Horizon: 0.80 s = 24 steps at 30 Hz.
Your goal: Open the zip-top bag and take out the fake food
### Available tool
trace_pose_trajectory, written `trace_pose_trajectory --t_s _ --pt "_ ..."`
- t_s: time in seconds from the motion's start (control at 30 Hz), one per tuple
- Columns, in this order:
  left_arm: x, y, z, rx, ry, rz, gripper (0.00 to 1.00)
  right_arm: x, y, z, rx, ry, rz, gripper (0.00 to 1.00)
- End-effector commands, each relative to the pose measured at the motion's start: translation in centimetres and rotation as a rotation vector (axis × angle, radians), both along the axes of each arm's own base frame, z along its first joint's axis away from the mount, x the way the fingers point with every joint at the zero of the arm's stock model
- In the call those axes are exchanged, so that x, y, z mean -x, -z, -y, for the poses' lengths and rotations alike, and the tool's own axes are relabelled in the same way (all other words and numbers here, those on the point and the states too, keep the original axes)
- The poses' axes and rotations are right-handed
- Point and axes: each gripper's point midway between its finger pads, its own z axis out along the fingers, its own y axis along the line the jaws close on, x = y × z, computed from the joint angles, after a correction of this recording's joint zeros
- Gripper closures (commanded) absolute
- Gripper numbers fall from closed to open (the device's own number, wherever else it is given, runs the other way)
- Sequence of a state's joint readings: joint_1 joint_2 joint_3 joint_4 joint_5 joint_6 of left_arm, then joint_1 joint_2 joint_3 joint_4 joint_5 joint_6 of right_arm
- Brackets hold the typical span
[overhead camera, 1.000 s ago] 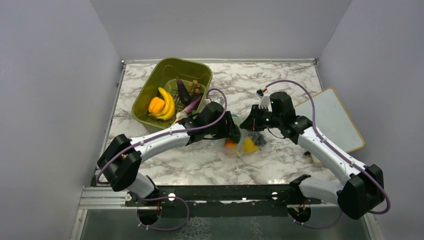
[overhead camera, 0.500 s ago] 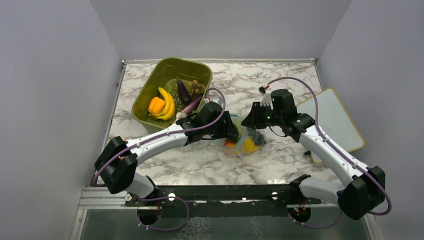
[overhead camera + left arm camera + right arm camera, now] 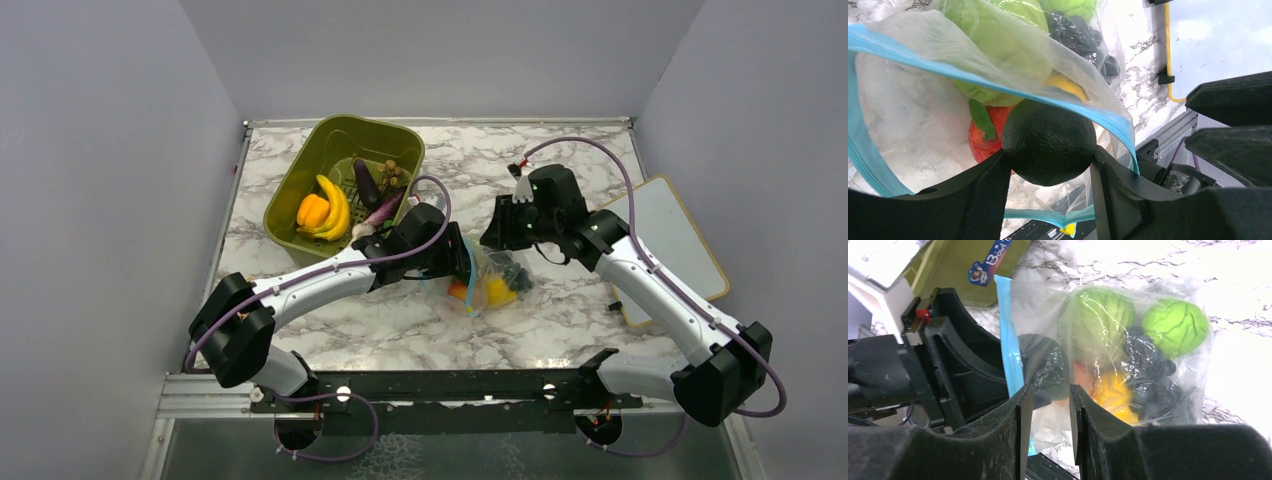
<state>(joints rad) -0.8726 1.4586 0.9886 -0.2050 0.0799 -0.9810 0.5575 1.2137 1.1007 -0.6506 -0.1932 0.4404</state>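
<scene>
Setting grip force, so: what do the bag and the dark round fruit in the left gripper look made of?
The zip-top bag looks like thin clear plastic film, glossy and creased, with a blue zipper strip. The dark round fruit seems hard moulded plastic, matt, with a pebbled skin.

Table (image 3: 560, 160): white marble-pattern top, grey veins. Green basket (image 3: 287, 200) on far left part, close to back edge. Clear bag (image 3: 490, 285) with blue zip strip at centre, mouth open. White board (image 3: 665, 235), tan rim, askew at right edge; whether resting on top unclear.
</scene>
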Motion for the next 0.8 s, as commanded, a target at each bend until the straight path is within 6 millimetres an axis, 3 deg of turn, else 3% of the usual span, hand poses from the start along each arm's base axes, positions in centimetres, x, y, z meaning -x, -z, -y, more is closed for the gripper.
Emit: trace_pose_trajectory --t_s 0.0,0.23,0.63,0.77 --pt "-0.4 -1.0 0.6 0.027 0.002 0.024 0.82 0.3 -1.6 -0.1 0.029 -0.009 0.030 0.66" --pt "-0.3 -1.1 0.5 0.029 0.003 0.026 0.83 1.3 -0.4 -2.3 0.022 -0.064 -0.014 0.65" --pt "-0.5 -1.1 0.4 0.025 -0.003 0.035 0.83 1.9 1.5 -3.0 0.091 -0.057 -0.043 0.66" --pt "-0.4 -1.1 0.4 0.024 0.001 0.035 0.83 1.4 2.8 -1.9 0.194 0.022 -0.049 0.67"
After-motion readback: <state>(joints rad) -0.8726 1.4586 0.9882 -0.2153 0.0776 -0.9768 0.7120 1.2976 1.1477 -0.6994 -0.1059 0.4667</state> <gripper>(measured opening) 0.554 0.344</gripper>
